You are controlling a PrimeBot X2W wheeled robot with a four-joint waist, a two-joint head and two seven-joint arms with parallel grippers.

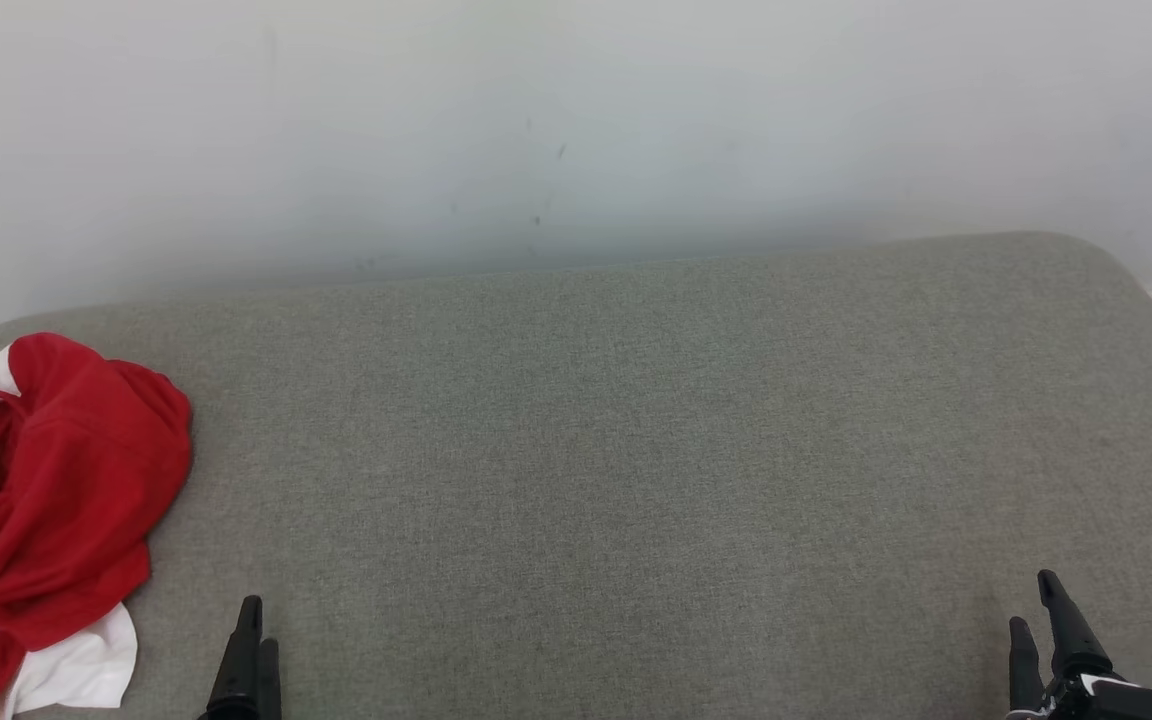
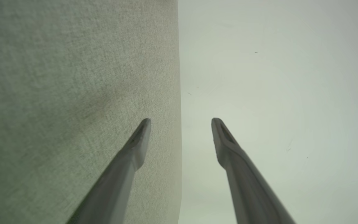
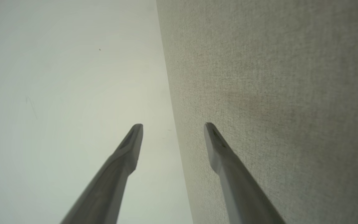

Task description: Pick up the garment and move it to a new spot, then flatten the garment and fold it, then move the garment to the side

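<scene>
garment [image 1: 46, 500] | red w/ white trim | crumpled heap | far left on grey surface [image 1: 636, 450]

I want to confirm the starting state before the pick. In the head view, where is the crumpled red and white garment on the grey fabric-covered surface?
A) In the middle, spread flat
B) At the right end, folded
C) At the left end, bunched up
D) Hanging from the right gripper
C: the crumpled red and white garment lies bunched up at the left end of the grey fabric-covered surface.
</scene>
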